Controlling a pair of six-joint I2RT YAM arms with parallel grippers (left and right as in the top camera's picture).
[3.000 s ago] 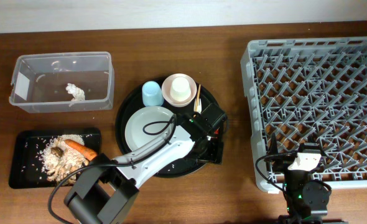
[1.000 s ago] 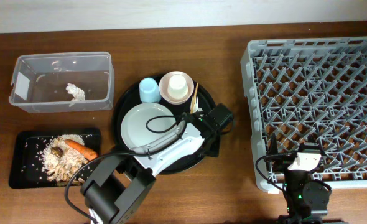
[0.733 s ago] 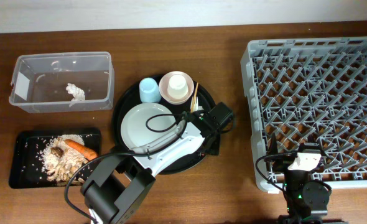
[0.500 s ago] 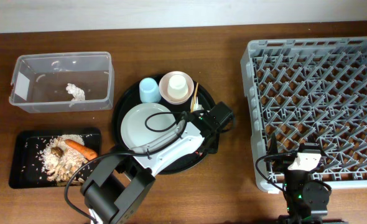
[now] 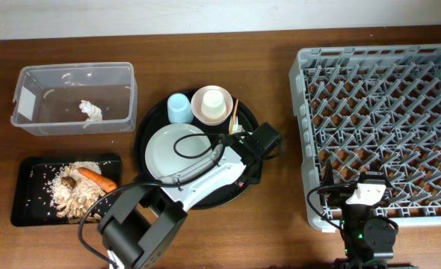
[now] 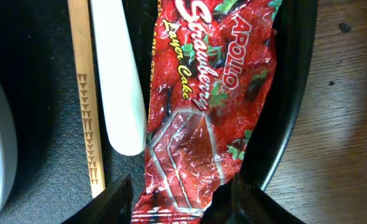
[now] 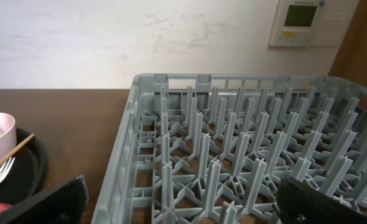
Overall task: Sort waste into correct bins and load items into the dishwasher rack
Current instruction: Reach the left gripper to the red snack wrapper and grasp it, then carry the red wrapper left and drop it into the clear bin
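In the left wrist view my left gripper [image 6: 182, 190] is open, its two fingers straddling the near end of the red wrapper [image 6: 208, 106]. The wrapper lies flat on the round black tray [image 6: 292, 93], beside the white plastic utensil [image 6: 118, 81] and a wooden chopstick [image 6: 87, 93]. Overhead, this gripper [image 5: 252, 166] is over the tray's right side and hides the wrapper. The tray also holds the grey plate [image 5: 172, 149], blue cup [image 5: 179, 109], and pink bowl [image 5: 202, 112] with the white cup [image 5: 215, 102] in it. My right gripper [image 7: 183, 211] is open and empty at the rack's [image 5: 377, 112] front edge.
The clear tub [image 5: 75, 125] at the far left holds the white napkin [image 5: 92, 110]. The shallow black tray [image 5: 26, 217] holds rice scraps [image 5: 67, 193], the carrot [image 5: 97, 178] and a brown lump [image 5: 69, 181]. Bare wood separates the round tray from the rack.
Since three seconds ago my left gripper has shifted slightly toward the round tray's far right rim, and the tray's contents nudged a little. Over the last second nothing visibly moves.
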